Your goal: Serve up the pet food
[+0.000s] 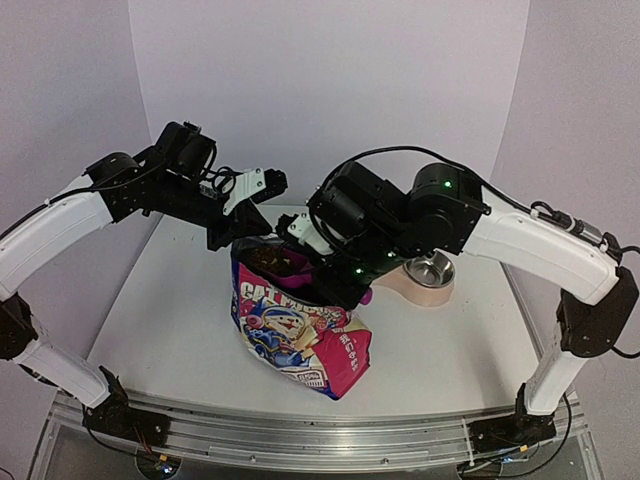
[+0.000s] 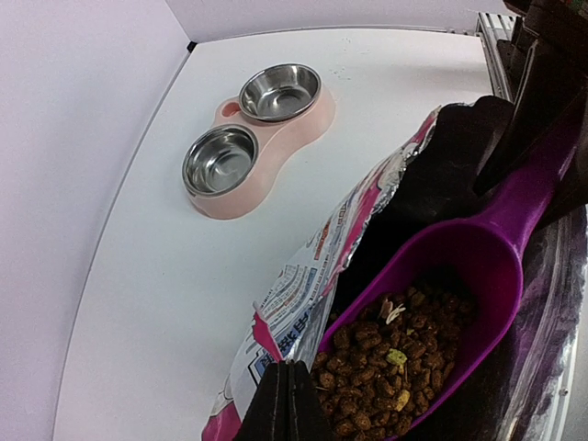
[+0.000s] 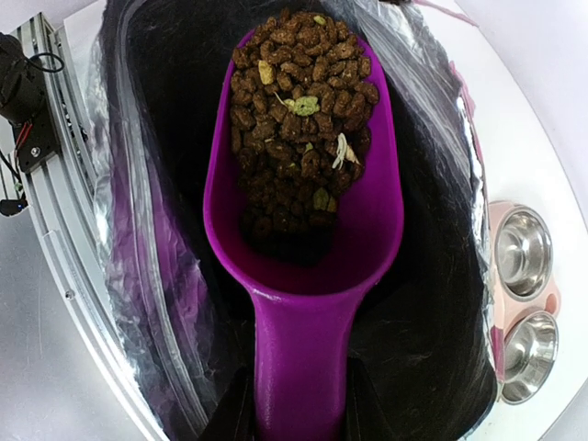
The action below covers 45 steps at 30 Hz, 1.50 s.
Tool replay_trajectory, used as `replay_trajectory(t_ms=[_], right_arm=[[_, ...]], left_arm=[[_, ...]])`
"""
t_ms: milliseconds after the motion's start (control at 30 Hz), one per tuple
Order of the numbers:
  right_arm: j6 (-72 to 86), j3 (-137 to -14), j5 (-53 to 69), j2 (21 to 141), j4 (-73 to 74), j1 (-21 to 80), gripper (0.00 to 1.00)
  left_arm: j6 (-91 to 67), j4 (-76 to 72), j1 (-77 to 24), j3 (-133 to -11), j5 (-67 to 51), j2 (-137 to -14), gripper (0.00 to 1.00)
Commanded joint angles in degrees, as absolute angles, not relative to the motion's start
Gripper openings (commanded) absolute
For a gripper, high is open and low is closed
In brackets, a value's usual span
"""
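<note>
The cat food pouch (image 1: 300, 335) stands open at mid-table. My left gripper (image 2: 292, 404) is shut on the pouch's top edge (image 2: 294, 303), holding the mouth open. My right gripper (image 3: 299, 404) is shut on the handle of the magenta scoop (image 3: 303, 266), which sits in the pouch's mouth. The scoop is loaded with brown kibble (image 3: 299, 119), also seen in the left wrist view (image 2: 395, 367) and from above (image 1: 272, 260). The pink double-bowl feeder (image 2: 262, 138) holds two steel bowls with nothing in them.
The feeder (image 1: 425, 280) lies right of the pouch, partly behind my right arm (image 1: 440, 215). The metal rail (image 1: 300, 435) runs along the table's near edge. White walls enclose the back and sides.
</note>
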State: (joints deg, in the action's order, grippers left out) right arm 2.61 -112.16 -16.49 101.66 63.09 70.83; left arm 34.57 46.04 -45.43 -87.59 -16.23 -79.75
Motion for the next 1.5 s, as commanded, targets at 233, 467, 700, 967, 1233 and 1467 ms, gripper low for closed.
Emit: replay_trajectory(t_ms=[233, 467, 700, 967, 1233, 1467], right_arm=[[0.5, -107.5, -17.1, 91.6, 60.0, 71.3, 0.00], [-3.5, -103.5, -16.8, 89.7, 58.5, 71.5, 0.00], [-6.6, -102.6, -15.1, 87.7, 57.1, 71.8, 0.00], [-7.4, -99.9, -14.5, 82.8, 54.2, 71.8, 0.00], [-7.3, -99.7, -16.9, 81.2, 54.2, 71.8, 0.00], [-5.7, -101.5, -20.1, 79.6, 54.2, 71.7, 0.00]], left_arm=[[35.1, 47.2, -45.2, -87.8, -14.1, -78.5, 0.00], [35.0, 47.0, -45.2, -88.6, -14.1, -79.1, 0.00], [35.2, 46.9, -45.2, -88.5, -13.2, -79.0, 0.00], [34.3, 46.4, -45.2, -88.2, -11.9, -79.1, 0.00], [33.5, 46.0, -45.2, -88.4, -10.6, -79.4, 0.00], [33.2, 45.4, -45.2, -88.1, -10.1, -79.5, 0.00]])
